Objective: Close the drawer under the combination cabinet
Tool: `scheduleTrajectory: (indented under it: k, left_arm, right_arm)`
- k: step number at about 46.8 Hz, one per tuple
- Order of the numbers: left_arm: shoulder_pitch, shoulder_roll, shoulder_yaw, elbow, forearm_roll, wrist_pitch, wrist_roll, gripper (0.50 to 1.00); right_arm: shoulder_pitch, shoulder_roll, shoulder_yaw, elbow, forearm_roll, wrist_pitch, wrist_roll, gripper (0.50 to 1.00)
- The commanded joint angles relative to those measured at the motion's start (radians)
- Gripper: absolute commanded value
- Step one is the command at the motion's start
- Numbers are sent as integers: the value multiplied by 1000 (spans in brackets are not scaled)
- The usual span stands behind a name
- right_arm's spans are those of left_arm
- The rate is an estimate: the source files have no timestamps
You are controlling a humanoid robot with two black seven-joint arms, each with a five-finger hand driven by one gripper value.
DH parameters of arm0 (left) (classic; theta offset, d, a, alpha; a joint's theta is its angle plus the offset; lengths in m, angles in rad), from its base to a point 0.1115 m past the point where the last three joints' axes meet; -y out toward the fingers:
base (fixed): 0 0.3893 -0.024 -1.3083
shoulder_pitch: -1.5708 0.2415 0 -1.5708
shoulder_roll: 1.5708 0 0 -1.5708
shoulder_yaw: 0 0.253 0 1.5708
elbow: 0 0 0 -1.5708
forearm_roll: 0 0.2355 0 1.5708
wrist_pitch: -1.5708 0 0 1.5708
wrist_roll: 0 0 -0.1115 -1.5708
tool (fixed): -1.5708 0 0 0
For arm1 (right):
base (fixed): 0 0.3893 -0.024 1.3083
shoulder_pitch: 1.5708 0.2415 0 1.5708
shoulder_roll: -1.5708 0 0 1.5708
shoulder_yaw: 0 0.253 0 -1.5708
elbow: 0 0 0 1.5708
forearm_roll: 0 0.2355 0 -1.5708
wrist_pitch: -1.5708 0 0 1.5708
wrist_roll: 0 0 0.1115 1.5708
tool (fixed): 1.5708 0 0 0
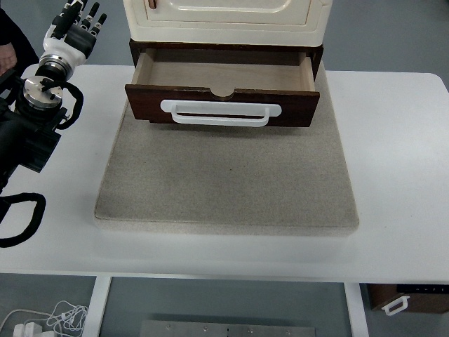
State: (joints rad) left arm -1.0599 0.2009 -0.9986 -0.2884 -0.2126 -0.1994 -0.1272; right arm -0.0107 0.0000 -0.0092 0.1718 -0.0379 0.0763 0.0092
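Observation:
The cream combination cabinet point(228, 20) stands at the back of a beige mat point(224, 175). Beneath it a dark brown wooden drawer point(223, 105) is pulled out toward me, its inside bare. A white bar handle point(220, 112) runs across the drawer's front panel. My left hand point(76, 27) is raised at the upper left, well left of the drawer, with its fingers extended and holding nothing. The right arm does not show.
The white table point(400, 175) extends around the mat. A dark sleeve of a person point(8, 42) shows at the top left edge. Cables point(21, 217) hang off the left arm. Under the table lie white cords point(49, 319) and another small drawer point(407, 300).

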Motion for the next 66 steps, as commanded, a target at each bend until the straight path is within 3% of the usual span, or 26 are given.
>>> scheduleTrajectory:
  k: [1,24,31,36,47,60,66]
  left_arm:
    - [1,-1,-2,-2,-2,0,0,1000]
    - [9,11,3,0,-13,-15,-8,1000]
    - [18,12,11,-3,-10,-98,-11,1000]
    - [18,15,2,0,-11,-103,-15,1000]
    - [-12,77,-2,-5,-17,-117,-28,1000]
    - [-132,155,14,-12,-7,-123,-48,1000]
    - [-176,225,18,-93,4,-118,-48,1000]
  right_arm:
    - [0,0,0,0,0,-1,0,952]
    - [0,0,0,1,0,0,0,952]
    - [0,0,0,0,0,0,0,952]
    - [0,0,0,0,1,-1,0,952]
    - [0,0,0,2,0,0,0,952]
    - [0,0,0,0,1,0,0,952]
    - [0,0,0,0,0,-1,0,952]
